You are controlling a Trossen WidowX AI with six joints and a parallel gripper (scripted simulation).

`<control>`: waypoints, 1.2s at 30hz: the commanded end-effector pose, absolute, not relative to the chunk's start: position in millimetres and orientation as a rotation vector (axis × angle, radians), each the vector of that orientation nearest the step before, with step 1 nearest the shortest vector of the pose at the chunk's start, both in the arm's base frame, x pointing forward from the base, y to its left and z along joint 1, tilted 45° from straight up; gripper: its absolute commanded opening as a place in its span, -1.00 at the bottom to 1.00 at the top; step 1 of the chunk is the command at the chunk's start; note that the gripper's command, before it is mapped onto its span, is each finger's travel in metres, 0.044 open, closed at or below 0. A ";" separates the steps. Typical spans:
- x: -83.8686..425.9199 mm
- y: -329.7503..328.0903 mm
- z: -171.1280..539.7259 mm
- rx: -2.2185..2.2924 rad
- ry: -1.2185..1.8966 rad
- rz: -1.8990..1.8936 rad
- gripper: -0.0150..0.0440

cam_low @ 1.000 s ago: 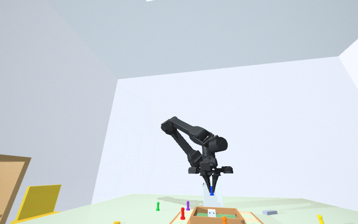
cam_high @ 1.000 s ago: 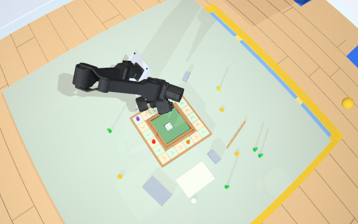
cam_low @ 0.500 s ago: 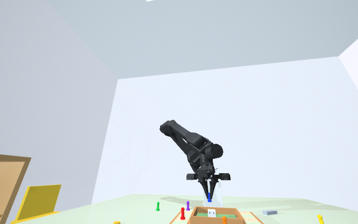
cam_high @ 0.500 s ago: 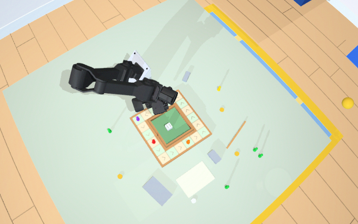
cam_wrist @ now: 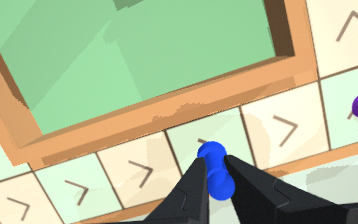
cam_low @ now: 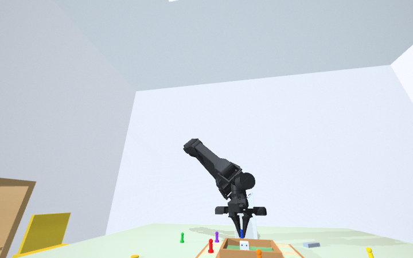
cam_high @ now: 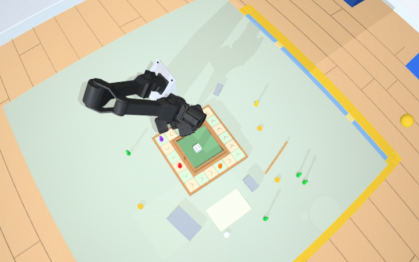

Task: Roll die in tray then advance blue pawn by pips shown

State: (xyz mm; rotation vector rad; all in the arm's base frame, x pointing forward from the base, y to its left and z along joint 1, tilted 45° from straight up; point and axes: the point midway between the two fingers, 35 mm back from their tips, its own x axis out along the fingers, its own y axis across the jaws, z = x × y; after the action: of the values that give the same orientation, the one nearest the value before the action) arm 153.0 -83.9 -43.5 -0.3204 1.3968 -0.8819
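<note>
My gripper (cam_low: 242,236) (cam_wrist: 213,164) is shut on the blue pawn (cam_low: 241,231) (cam_wrist: 220,185). It holds the pawn upright, low over the side of the board (cam_high: 173,157) (cam_wrist: 312,97) nearest the arm's base. In the wrist view the pawn is over a mint square, two squares from the purple pawn's corner; whether its base touches is hidden. In the top view the arm hides fingertips and pawn. The white die (cam_high: 197,148) (cam_low: 244,245) lies in the green-floored tray (cam_high: 210,161) (cam_low: 246,253) (cam_wrist: 225,93) with six pips on top.
A purple pawn (cam_high: 161,138) (cam_low: 217,236) stands on the corner square. A red pawn (cam_high: 180,165) (cam_low: 210,245) and an orange pawn (cam_high: 220,165) (cam_low: 258,253) stand on other sides. Off the board are a yellow pawn (cam_high: 256,103), several green pawns, grey blocks and a white sheet (cam_high: 228,209).
</note>
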 end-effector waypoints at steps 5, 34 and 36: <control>149.6 -92.7 -51.6 -0.331 1.402 -0.883 -0.49; 167.0 18.5 30.0 -0.526 1.516 -0.711 1.00; 166.9 20.3 31.3 -0.532 1.519 -0.707 1.00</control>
State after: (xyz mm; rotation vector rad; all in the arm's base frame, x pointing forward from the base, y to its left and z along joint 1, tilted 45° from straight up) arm 168.7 7.0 21.9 -0.4886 1.4899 -0.7301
